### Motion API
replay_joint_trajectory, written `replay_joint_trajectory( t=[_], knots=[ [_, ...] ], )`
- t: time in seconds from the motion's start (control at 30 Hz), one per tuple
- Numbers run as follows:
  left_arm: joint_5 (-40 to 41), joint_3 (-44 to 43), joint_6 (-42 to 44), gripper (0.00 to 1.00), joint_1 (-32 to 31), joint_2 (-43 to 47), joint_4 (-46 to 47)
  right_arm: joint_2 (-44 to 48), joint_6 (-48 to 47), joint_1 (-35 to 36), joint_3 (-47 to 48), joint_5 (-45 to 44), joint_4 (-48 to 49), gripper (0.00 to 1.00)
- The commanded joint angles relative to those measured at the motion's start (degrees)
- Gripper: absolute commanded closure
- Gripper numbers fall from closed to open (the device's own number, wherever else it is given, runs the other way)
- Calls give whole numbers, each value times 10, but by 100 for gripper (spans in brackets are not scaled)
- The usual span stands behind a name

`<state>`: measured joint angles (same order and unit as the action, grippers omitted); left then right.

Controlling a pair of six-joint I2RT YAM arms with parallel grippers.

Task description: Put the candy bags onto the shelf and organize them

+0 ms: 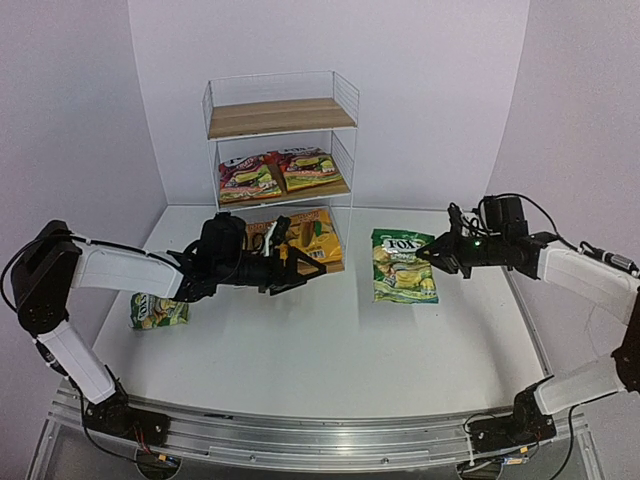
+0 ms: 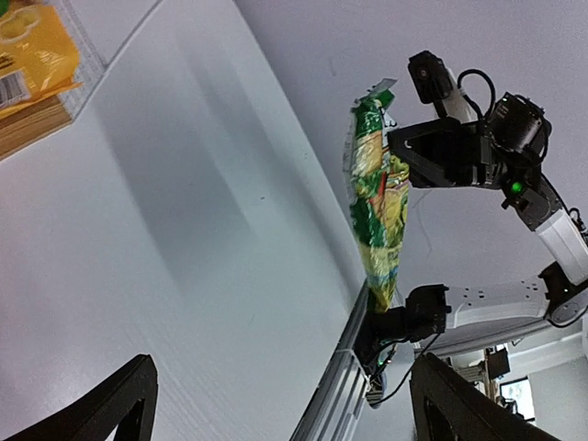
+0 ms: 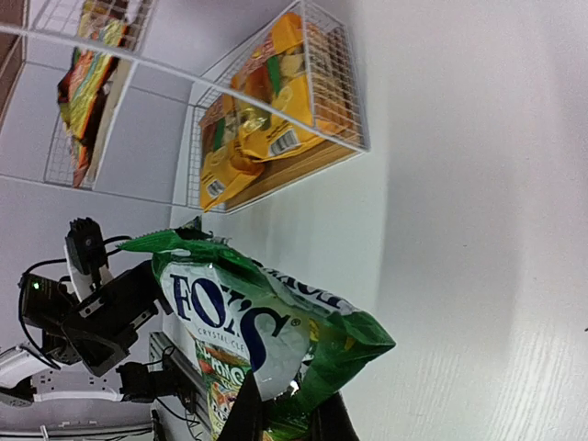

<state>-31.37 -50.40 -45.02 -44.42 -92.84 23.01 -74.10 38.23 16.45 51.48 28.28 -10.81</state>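
**Green bag (image 3: 266, 322) pinched at its edge**

Right fingers (image 3: 246, 418) clamp the bag's edge between them. It hangs above the tabletop (image 1: 330, 350), right of the shelf (image 1: 282, 150). Left fingers (image 2: 115, 409) are spread wide and empty, near the bottom tier.

- The left gripper (image 2: 280, 409) shows only its two dark fingertips (image 2: 110, 404) at the bottom corners, spread wide with nothing between them.
- A white table (image 2: 184, 257) fills most of the view, tilted.
- A green bag (image 2: 377, 197) with fruit pictures hangs above its far side, seen nearly edge-on.
- The right gripper (image 2: 397, 152), black, is closed on that bag's side; a green light (image 2: 516, 187) glows on the arm behind it.
- Top left, a yellow bag (image 2: 32, 50) sits on a wooden board of the wire shelf (image 2: 87, 41).
- A metal rail (image 2: 335, 395) runs along the table's edge.
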Motion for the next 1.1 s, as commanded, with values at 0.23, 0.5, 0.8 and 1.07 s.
replay_joint_trajectory(
  t=[0.23,0.5,0.8,1.07],
  knots=[
    [-37,-145,20,11,-50,-75,28,16,53,128,109,-168,-32,100],
    [-27,-206,45,23,-54,-106,-28,10,80,149,126,-172,0,100],
    [-75,-240,39,44,-58,-131,-22,-3,89,156,135,-168,29,100],
    [-81,-261,28,94,-61,-140,-22,-1,80,157,136,-153,43,100]
  ],
)
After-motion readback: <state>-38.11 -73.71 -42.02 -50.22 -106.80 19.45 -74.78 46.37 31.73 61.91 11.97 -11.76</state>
